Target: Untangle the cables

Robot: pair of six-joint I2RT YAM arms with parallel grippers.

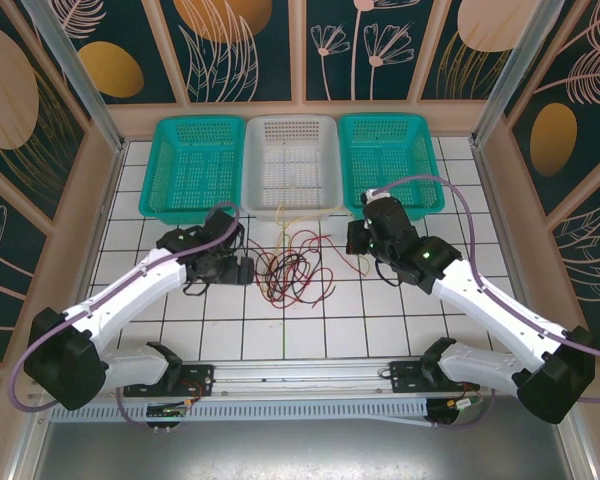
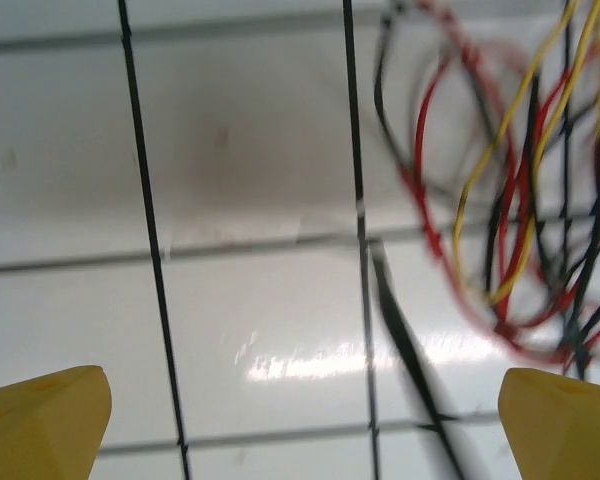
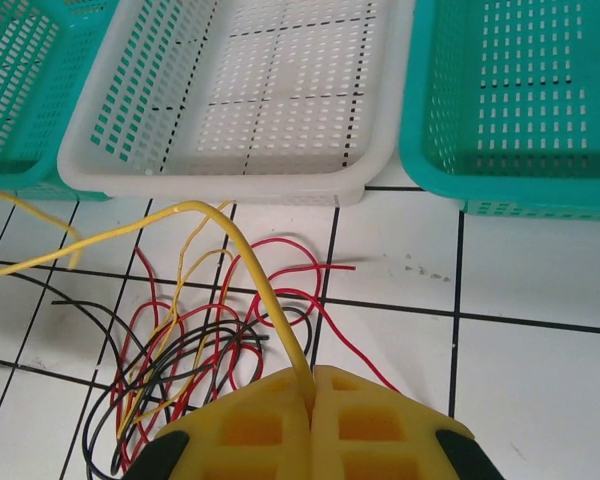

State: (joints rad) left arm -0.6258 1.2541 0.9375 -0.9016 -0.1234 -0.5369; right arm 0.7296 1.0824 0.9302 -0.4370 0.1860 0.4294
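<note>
Right wrist view: the right gripper (image 3: 310,388) has its pads pressed together on one yellow cable (image 3: 263,290). The cable arcs up from the pinch and runs off left above the tangle (image 3: 195,350) of red, black and yellow cables. The tangle lies on the table (image 3: 540,330), near the white basket (image 3: 240,165).

The step in hand looks like drawing this strand out of the knot. The next move probably calls for a slow pull away from the heap, with the rest held down.

The left gripper (image 2: 305,425) is spread wide and hangs low over the tiles, gripping nothing, with the tangle just to one side. In the top view, both arms reach forward and flank the tangle.
</note>
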